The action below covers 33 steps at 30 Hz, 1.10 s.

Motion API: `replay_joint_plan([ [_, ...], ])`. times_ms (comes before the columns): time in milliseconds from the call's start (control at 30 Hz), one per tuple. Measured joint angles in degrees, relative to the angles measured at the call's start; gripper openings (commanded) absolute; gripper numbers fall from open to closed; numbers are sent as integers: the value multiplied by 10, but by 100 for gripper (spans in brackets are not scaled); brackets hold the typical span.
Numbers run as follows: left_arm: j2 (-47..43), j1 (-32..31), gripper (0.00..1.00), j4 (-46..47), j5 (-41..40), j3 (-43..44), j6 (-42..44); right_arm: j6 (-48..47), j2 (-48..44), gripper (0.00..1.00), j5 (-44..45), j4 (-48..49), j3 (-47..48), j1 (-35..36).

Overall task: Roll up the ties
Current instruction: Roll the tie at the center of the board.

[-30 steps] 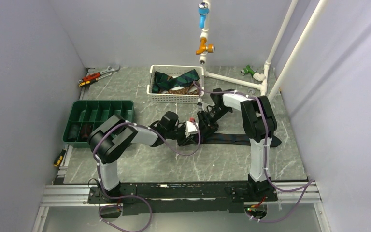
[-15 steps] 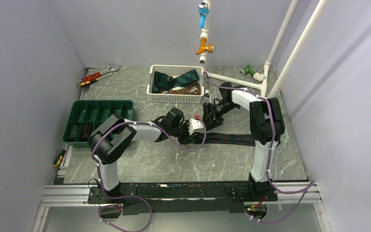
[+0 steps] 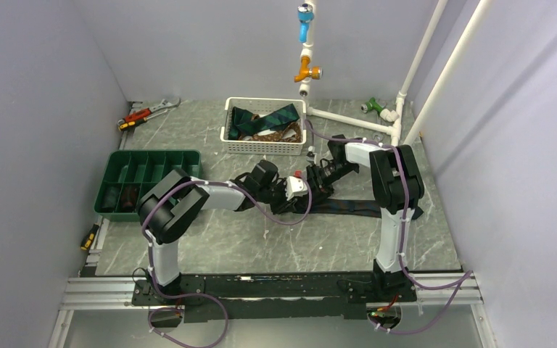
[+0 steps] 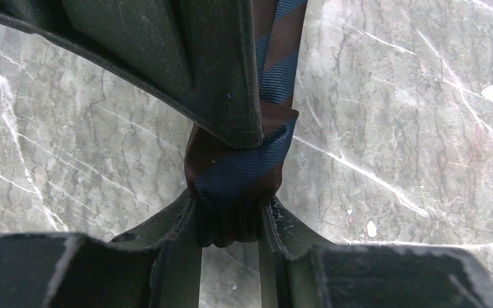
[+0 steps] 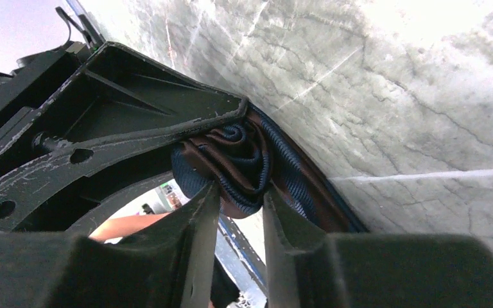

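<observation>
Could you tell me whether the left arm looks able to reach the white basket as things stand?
Probably not yet: the left pincer is shut on the rolled end of the striped tie, which the right pincer also grips. Little seems to stand between it and the white basket, so letting go should free it.

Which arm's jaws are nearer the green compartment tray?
Left. The left arm clamps the rolled tie in its jaws at mid-table, right of the green tray; the right arm pinches the same roll from beyond it.

The right gripper point(image 5: 241, 192) pinches the coiled navy-and-brown tie point(image 5: 231, 157), the left gripper's black finger point(image 5: 141, 115) pressed against the coil, over the marble table point(image 5: 391, 96).
</observation>
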Motion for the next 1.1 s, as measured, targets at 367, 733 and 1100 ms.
replay_joint_plan([
  [367,-13,6,81,31,7,-27,13,-11,12,0,11,-3,8,1],
  [733,-13,58,91,129,106,-86,-6,-23,18,0,58,-15,19,2],
  [1100,80,10,65,221,104,-9,-67,-15,0,0,63,7,2,9],
])
